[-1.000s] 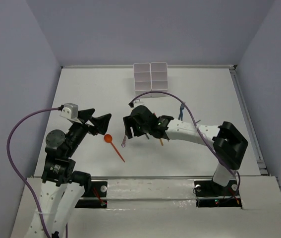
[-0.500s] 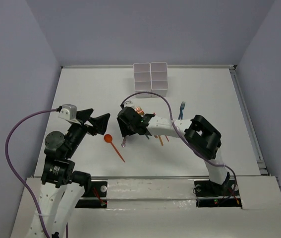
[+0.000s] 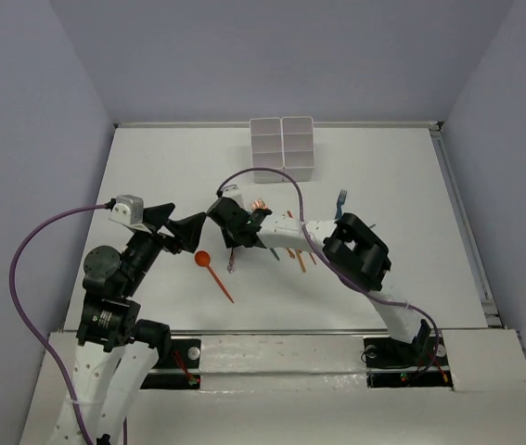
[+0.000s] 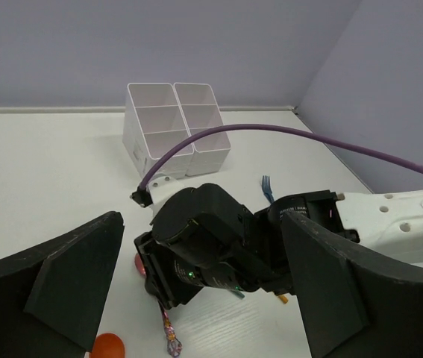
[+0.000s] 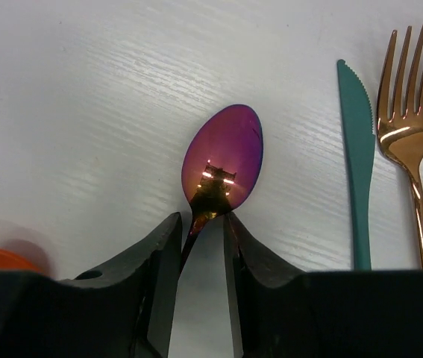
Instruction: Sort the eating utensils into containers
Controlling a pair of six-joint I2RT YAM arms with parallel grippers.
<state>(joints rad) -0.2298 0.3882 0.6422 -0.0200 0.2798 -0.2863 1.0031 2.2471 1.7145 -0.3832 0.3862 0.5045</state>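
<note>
The shiny copper-purple spoon (image 5: 224,153) lies flat on the table. My right gripper (image 5: 202,224) is low over it, its narrowly open jaws on either side of the spoon's neck with a gap still showing. In the top view the right gripper (image 3: 229,227) hides the bowl, and only the handle (image 3: 232,263) sticks out. The orange spoon (image 3: 204,260) lies just left of it. A teal knife (image 5: 357,149) and a copper fork (image 5: 409,134) lie to the right. My left gripper (image 3: 188,232) hangs open and empty beside the right gripper. The white containers (image 3: 282,146) stand at the back.
A blue fork (image 3: 339,205) lies to the right, and thin orange sticks (image 3: 301,260) lie under the right forearm. The right arm's purple cable arcs over the middle of the table. The two gripper heads are very close together. A table rail runs along the right edge.
My right gripper has swung left and towards the left gripper, coming down over the copper-purple spoon. The left arm has barely moved.
</note>
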